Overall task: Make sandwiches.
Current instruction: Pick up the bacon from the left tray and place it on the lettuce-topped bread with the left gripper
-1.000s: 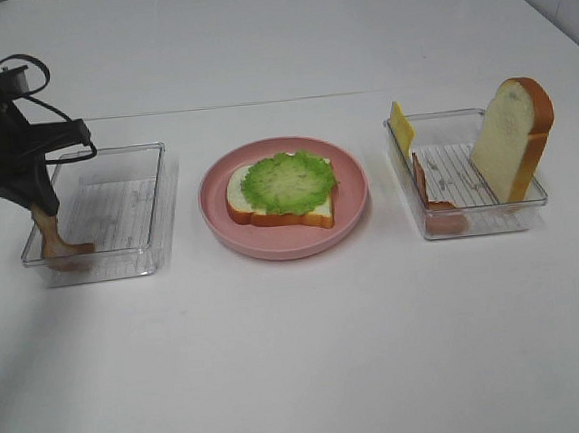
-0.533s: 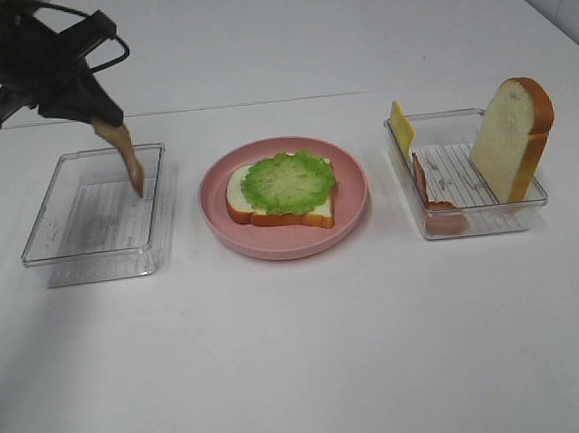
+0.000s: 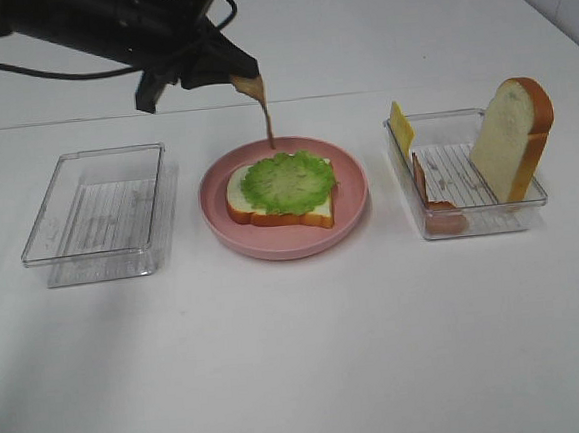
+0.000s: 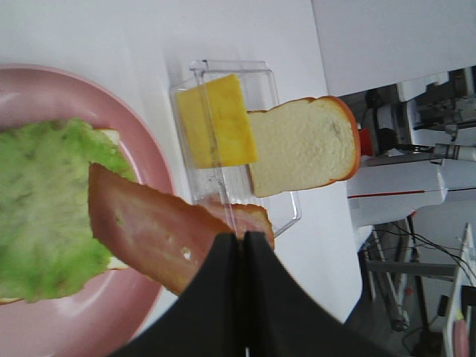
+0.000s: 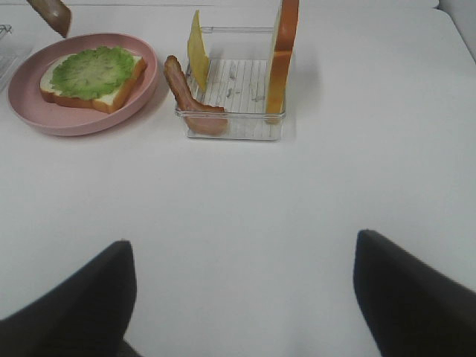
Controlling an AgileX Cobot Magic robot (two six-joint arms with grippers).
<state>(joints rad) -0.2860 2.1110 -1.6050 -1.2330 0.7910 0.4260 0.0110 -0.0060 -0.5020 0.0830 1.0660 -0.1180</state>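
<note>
Since the left end effector [image 3: 241, 77], pinching bacon [image 3: 263, 113], has swung from the tray [image 3: 89, 152] to over the plate [image 3: 272, 250], laying it on the lettuce [image 3: 289, 181] looks next.

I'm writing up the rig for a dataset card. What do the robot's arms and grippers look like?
The left arm is matte black and angular, with thin black cables looping off it. The left gripper has two flat black fingers, unmarked. Of the right gripper no fingers show clearly; its arm is out of view.
</note>
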